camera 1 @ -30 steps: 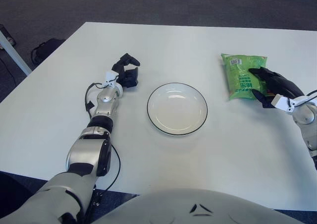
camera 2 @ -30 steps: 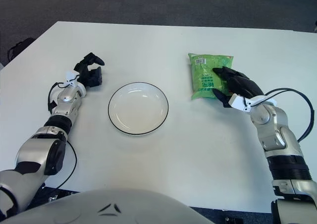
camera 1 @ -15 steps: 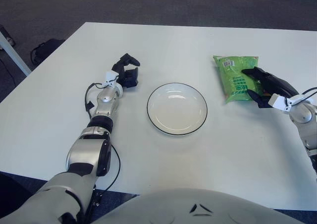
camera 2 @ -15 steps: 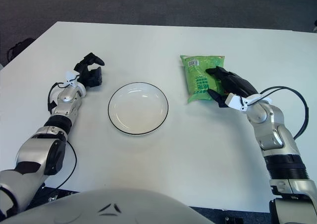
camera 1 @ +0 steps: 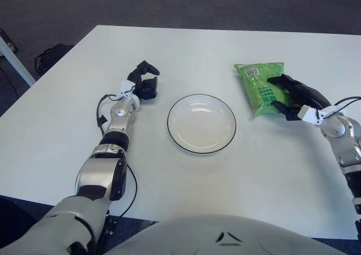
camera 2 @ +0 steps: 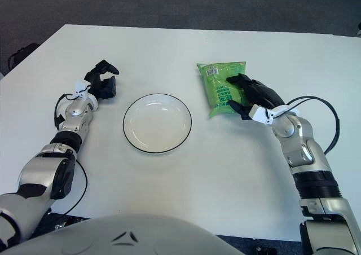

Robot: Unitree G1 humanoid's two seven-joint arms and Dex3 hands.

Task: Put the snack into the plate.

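Right of the plate [camera 2: 157, 123], on the white worktop [camera 2: 186, 52], lies the green snack bag [camera 2: 221, 88], its long axis running away from the robot. Right hand [camera 2: 252, 97] pinches its near right side, so the plate lies to that hand's left. Left hand [camera 2: 101, 80], fingers curled on nothing, shows left of the plate.
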